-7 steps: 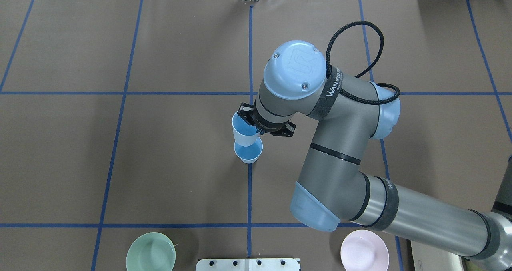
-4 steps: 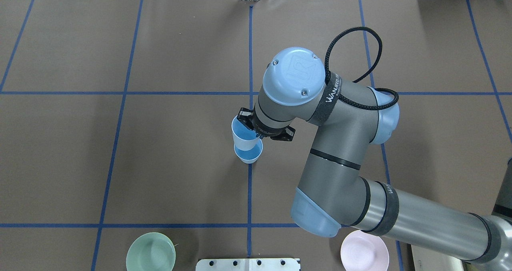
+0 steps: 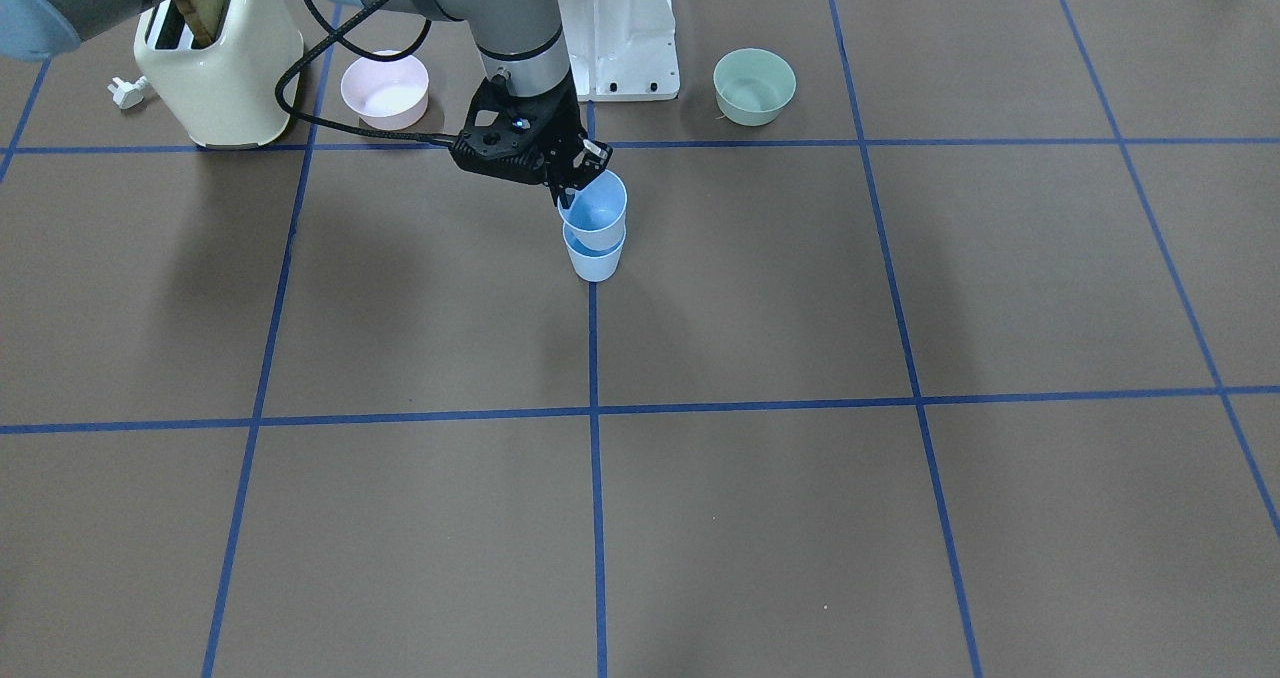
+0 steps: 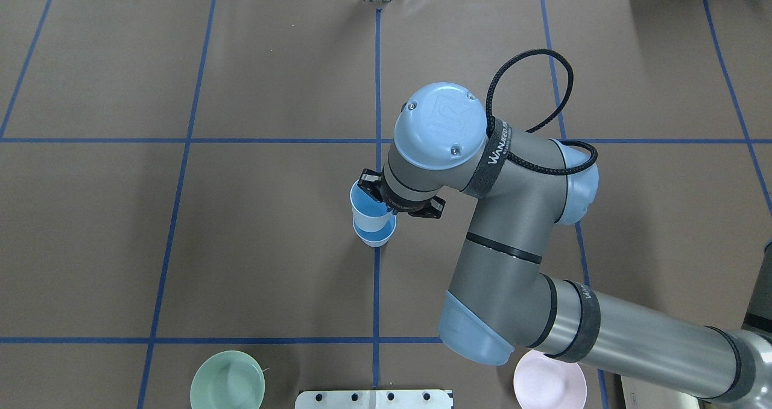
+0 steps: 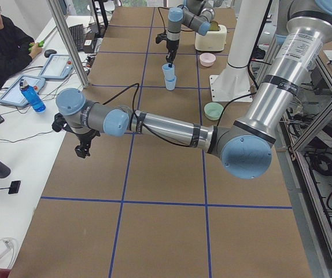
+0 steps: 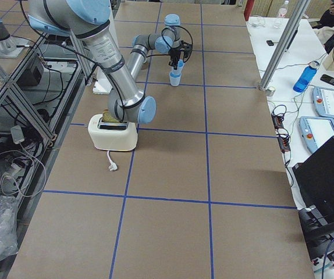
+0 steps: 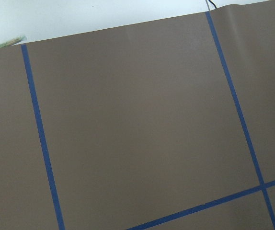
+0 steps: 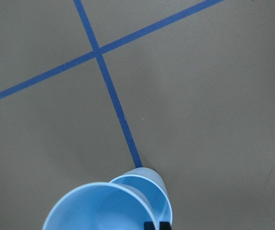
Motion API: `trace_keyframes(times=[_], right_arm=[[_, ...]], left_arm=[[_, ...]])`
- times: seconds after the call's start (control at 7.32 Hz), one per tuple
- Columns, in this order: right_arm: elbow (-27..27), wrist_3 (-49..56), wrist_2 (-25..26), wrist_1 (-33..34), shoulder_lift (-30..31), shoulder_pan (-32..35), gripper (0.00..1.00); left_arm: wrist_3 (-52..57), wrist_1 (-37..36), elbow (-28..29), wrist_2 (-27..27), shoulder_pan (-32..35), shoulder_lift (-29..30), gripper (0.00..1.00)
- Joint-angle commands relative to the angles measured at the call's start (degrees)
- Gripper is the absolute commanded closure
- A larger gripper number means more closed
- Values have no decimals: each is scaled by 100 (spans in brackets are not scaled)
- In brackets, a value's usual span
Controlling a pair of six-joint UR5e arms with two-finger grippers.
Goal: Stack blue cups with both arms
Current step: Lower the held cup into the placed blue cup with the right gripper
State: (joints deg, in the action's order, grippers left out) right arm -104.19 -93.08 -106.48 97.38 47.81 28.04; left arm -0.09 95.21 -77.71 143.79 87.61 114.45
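Here we are mid-stack: the right arm (image 4: 506, 216) has its jaws closed on the rim of the upper cup (image 3: 597, 208), one finger inside the mouth and one outside, as best the front view shows. The cup hangs just below the jaws. The lower cup (image 3: 597, 258) stands upright on the surface (image 3: 760, 288), directly beneath the jaws, right on a blue tape line.

The upper cup's base looks to be already inside the lower cup's mouth, so this is the seating stage. To do it well, come straight down and keep the held cup level. The wrist camera shows the two rims a touch off-centre, so nudge the jaws until the rims line up. Descend slowly, because these light tumblers would tip or skid if the walls catch. Open the jaws only when the cup rests under its own weight, then lift straight up so the inner finger clears the rim.

Now the blind spots. From overhead the wrist covers the pinch itself, and the wrist camera catches only two black tips at its bottom edge. How deep the cups are nested I cannot tell. The left arm (image 5: 154, 123) sits well away from the cups. Its jaws show only in a side view, so open or closed, I cannot tell.
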Motion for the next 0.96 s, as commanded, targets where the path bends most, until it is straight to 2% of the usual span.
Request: trace_keyframes(times=[0.0, 0.55, 0.68, 0.82], right_arm=[[-4, 9, 4, 0, 0, -9, 100], [4, 9, 215, 0, 0, -9, 100], [13, 52, 206, 0, 0, 0, 74], [13, 1, 224, 0, -35, -9, 1]], left_arm=[[0, -2, 2, 0, -7, -2, 2], [-8, 42, 19, 0, -7, -11, 2], [-8, 42, 19, 0, -7, -11, 2], [-8, 42, 19, 0, -7, -19, 2]])
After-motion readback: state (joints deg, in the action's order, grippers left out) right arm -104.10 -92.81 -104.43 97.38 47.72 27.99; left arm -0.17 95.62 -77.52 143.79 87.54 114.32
